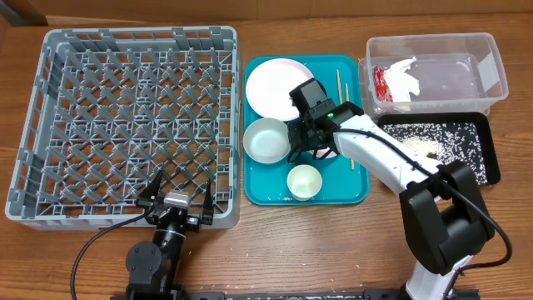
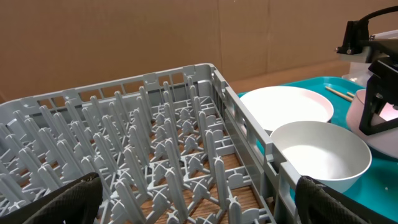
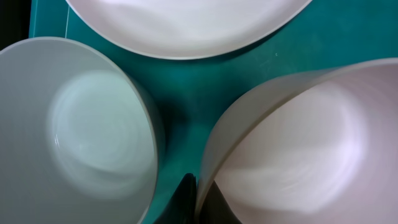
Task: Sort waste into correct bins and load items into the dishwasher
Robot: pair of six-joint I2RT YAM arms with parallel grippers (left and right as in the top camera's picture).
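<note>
Right hand (image 1: pixel 306 147) clamps a round pinkish-white bowl (image 3: pixel 298 143) by its rim, another white bowl (image 3: pixel 81 124) just beside; left hand (image 1: pixel 176 194) gapes wide, empty

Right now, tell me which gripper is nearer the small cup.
Right. The right gripper hangs over the teal tray just beyond the small cup; the left gripper sits at the front edge of the dish rack.

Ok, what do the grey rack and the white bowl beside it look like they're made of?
The grey rack looks like matte moulded plastic: uniform colour, thin lattice pegs. The white bowl looks like glazed ceramic or melamine: smooth, soft sheen; which one, the pictures leave open.
</note>
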